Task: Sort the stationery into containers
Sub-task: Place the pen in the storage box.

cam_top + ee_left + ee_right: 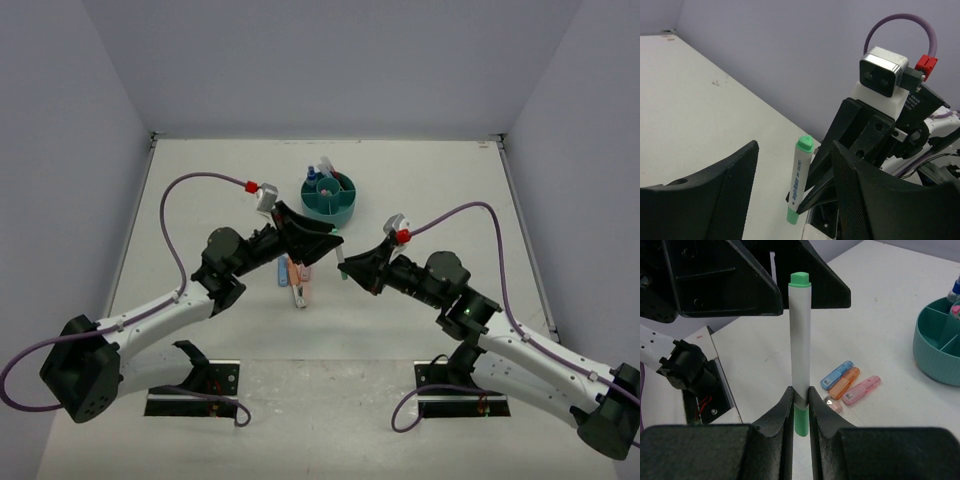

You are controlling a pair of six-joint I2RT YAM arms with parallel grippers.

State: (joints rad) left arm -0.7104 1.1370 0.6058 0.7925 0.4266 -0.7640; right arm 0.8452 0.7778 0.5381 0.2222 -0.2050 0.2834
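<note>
Currently the green-capped pen stands upright, clenched low on its barrel by the right end effector, its top between the parted jaws of the left end effector. Beyond both end effectors, the teal organiser holds a few pens in its far compartments.
</note>
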